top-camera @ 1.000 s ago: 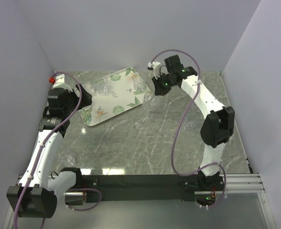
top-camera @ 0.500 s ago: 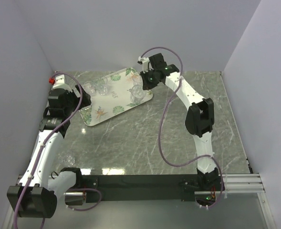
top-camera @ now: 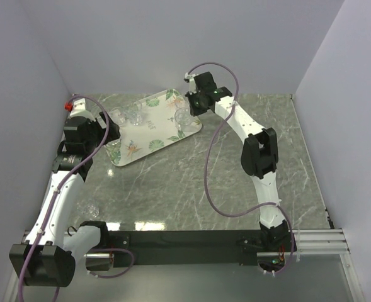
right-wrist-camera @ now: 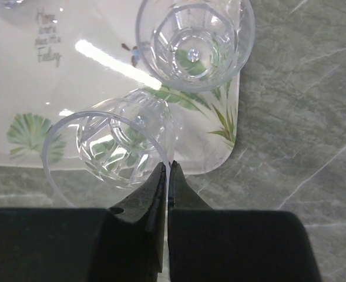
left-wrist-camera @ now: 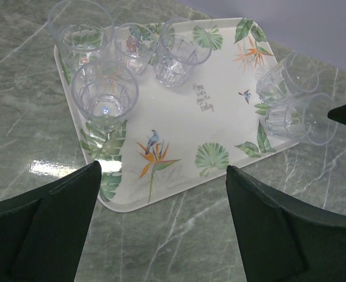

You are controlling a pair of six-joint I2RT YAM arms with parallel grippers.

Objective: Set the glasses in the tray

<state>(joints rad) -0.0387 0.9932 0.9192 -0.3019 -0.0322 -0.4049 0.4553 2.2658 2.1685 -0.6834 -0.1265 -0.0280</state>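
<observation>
Currently, counts first. One flat rectangular tray (left-wrist-camera: 178, 129) with rounded corners, cream-white and printed with green leaves and orange flowers. Its surface is smooth and glossy. It sits on the grey-green, veined, marble-look table (left-wrist-camera: 178, 241), toward the far left.

Small clear round drinking glasses (left-wrist-camera: 105, 94) with faceted walls and thick bases: six on the tray. Four are grouped at the tray's left end as seen from overhead. Two stand side by side at the opposite end, and one of them (right-wrist-camera: 108, 147) has its rim reaching past the tray's edge. One of these two is upright; whether the other is tipped, I cannot tell. A seventh glass (top-camera: 91, 209) seems to lie on the table beside the left arm, well apart from the tray, but it is too small to confirm.

Two arms. On the left gripper (left-wrist-camera: 163, 173) the dark fingers are spread wide with nothing between them, near the tray's edge. On the right gripper (right-wrist-camera: 168, 170) the fingers are pressed together and hold a clear glass by its rim. Its tips are closed on the overhanging glass's rim.
</observation>
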